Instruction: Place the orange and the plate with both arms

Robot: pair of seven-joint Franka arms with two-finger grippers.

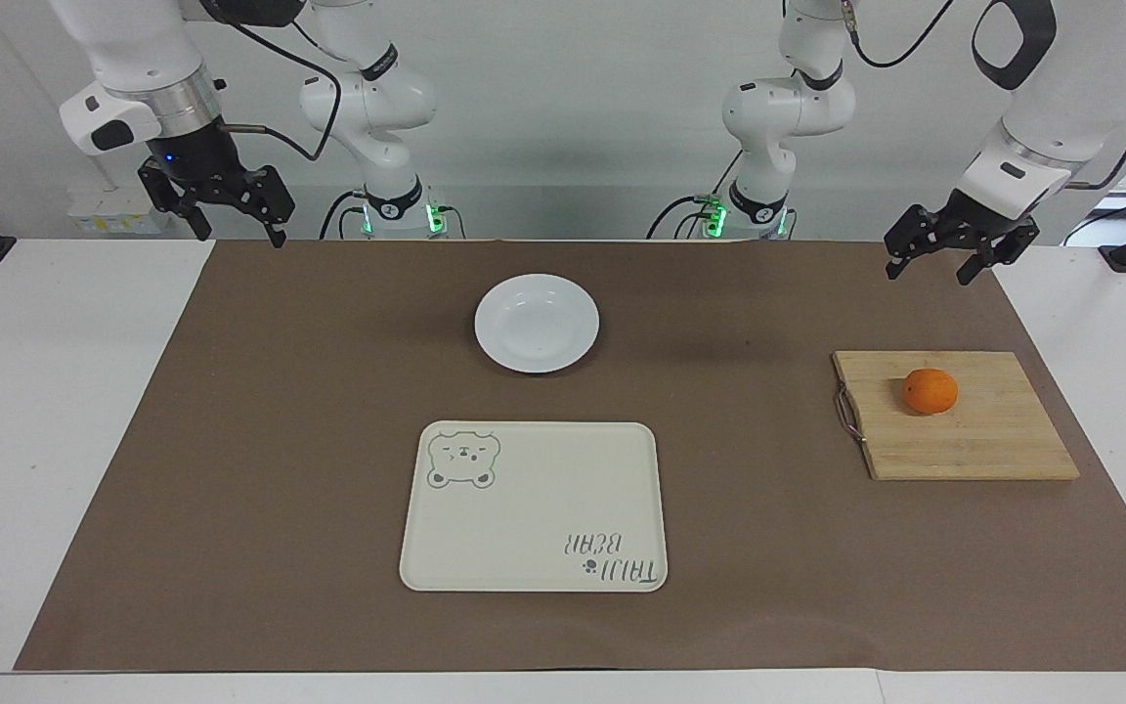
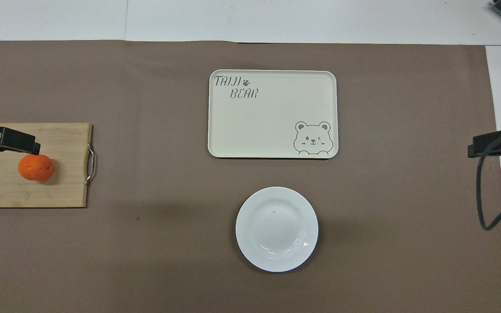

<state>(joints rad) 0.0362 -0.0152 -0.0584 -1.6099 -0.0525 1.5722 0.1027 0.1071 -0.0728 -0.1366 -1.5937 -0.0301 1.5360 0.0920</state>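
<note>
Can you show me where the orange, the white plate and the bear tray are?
Small round bright-orange fruit [image 1: 930,390], facing view, its middle.
Round glossy white plate [image 1: 537,323], facing view, its bowl.
Rectangular cream bear tray [image 1: 534,513], facing view, its bare floor.
</note>
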